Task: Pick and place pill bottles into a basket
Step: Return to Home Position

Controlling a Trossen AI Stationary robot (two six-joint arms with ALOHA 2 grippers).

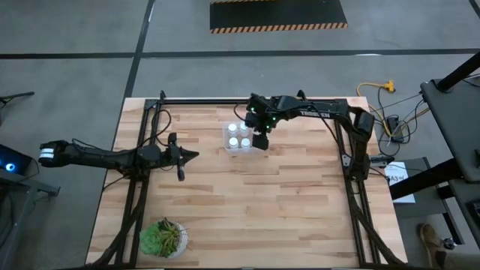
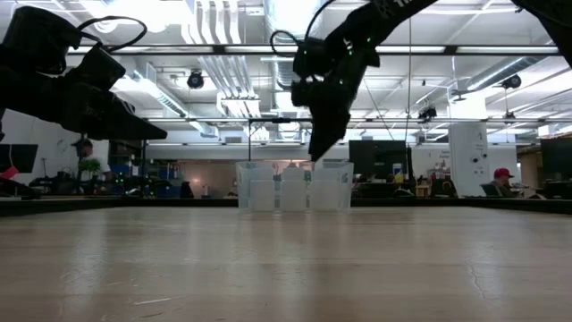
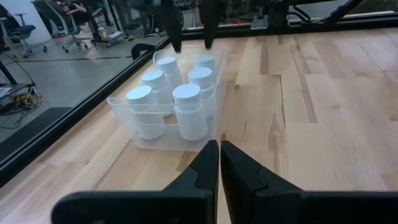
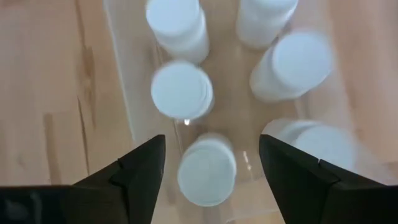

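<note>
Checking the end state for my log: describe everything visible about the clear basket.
The basket is a clear plastic rectangular bin with low walls, sitting upright on the wooden table. Six white capped pill bottles stand inside it in two rows of three. The right pincer hovers open just above the bottles.

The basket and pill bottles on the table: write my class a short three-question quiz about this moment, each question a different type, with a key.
1. True or false: the right end effector, above the basket, is shut.
2. How many pill bottles stand in the basket?
3. The left end effector is: A) shut, apart from the basket; B) open, over the basket; C) gripping a bottle.
Key: 1. False: it is open and holds nothing. 2. Six. 3. A.
</note>
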